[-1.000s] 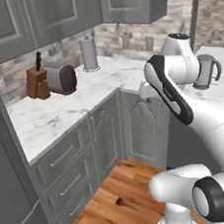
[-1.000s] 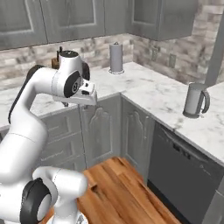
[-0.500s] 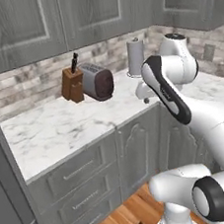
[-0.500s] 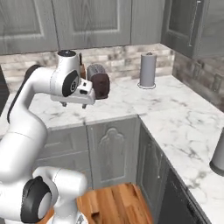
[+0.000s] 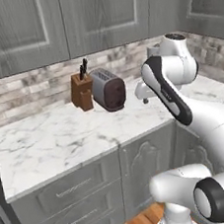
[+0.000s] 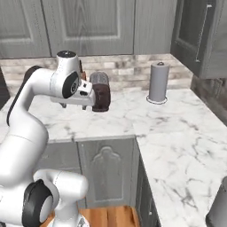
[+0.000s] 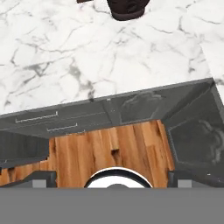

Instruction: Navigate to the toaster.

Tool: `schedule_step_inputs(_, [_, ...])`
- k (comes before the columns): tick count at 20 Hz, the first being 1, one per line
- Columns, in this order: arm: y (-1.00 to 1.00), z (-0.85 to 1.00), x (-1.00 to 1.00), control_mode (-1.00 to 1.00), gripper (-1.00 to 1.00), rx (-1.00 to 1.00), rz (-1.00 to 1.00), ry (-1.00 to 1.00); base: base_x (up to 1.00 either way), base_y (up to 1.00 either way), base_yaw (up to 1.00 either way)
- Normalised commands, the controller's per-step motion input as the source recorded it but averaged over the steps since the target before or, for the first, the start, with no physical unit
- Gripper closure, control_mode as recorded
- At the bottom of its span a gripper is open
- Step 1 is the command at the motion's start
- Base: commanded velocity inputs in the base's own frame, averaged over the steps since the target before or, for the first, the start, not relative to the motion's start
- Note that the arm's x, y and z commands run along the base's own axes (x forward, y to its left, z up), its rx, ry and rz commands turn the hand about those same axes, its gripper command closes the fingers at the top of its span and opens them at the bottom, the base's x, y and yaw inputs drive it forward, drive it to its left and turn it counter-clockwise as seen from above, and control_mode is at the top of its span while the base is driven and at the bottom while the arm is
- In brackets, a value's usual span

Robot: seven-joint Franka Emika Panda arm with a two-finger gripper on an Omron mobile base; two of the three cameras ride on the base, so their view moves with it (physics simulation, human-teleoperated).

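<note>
Marble counter (image 5: 63,140) carries the toaster (image 5: 108,89) beyond the wide-spread, empty pincer (image 5: 142,93).

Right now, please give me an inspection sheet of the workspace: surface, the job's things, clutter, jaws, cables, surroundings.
Surface: white marble counter, L-shaped, running into a corner.
Job's things: toaster stands upright at the back of the counter, by the stone backsplash, dark end panel toward the room.
Clutter: knife block close beside the toaster; paper towel roll upright near the corner; grey kettle at the right base view's lower edge.
Jaws: gripper open, holding nothing, above the floor just short of the counter's front.
Cables: nothing seen.
Surroundings: grey cabinets above, drawers below, wooden floor.
</note>
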Motion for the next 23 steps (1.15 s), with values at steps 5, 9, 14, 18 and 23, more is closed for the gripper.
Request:
schedule_step_inputs(5, [0.0,0.0,0.0,1.0,-1.0,0.0,0.0,0.0,0.84,-0.22,0.38])
schedule_step_inputs(9, [0.0,0.0,0.0,1.0,-1.0,0.0,0.0,0.0,0.63,-0.44,0.41])
schedule_step_inputs(14, [0.0,0.0,0.0,1.0,-1.0,0.0,0.0,0.0,0.57,-0.63,0.33])
schedule_step_inputs(18, [0.0,0.0,0.0,1.0,-1.0,0.0,0.0,0.0,0.94,-0.37,0.27])
schedule_step_inputs(23, [0.0,0.0,0.0,1.0,-1.0,0.0,0.0,0.0,0.91,-0.33,0.25])
